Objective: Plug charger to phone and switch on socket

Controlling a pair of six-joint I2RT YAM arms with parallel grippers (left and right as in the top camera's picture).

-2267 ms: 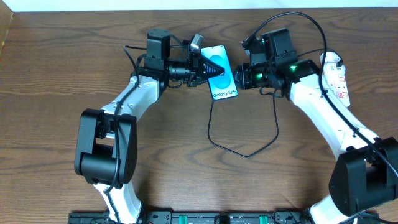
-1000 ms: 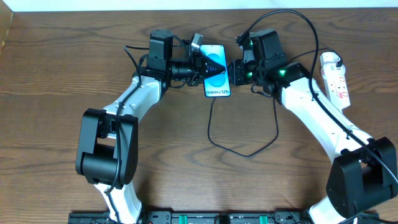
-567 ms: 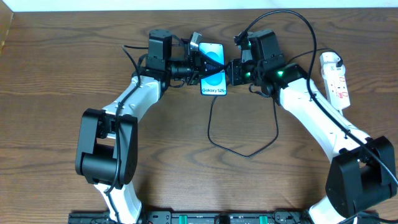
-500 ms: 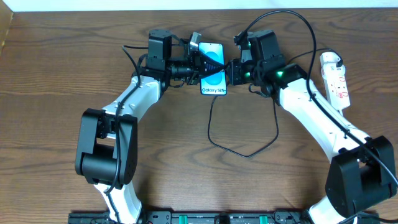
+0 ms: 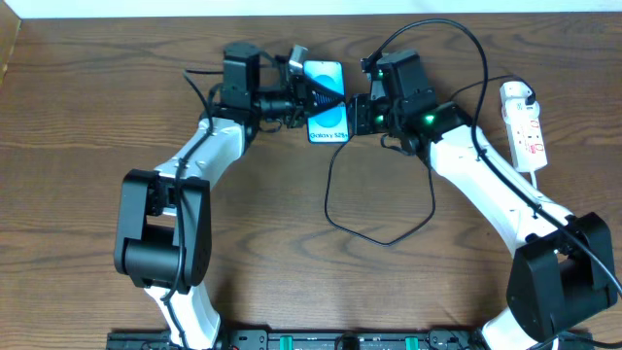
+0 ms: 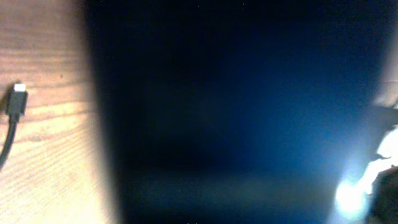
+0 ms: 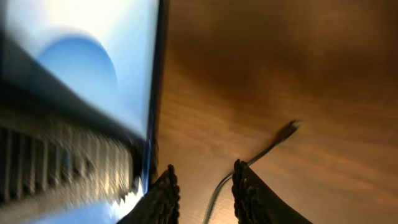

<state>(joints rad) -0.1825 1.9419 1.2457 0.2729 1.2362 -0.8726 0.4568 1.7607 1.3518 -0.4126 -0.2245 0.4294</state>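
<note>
The phone, its blue screen lit, is held off the table at the far middle, and my left gripper is shut on its left edge. In the left wrist view the phone fills the frame and hides the fingers. My right gripper stands just right of the phone, slightly open. The charger, a thin black cable, loops on the table below. Its plug tip lies free on the wood, and the cable runs loose below my right fingers. The white socket lies at the far right.
A second black cable arcs over the right arm. The charger's plug tip also shows left of the phone in the left wrist view. Both arm bases stand at the near table edge.
The left gripper has carried the phone a little to the left and toward the far edge. The right gripper has followed it leftward and stays beside it.
</note>
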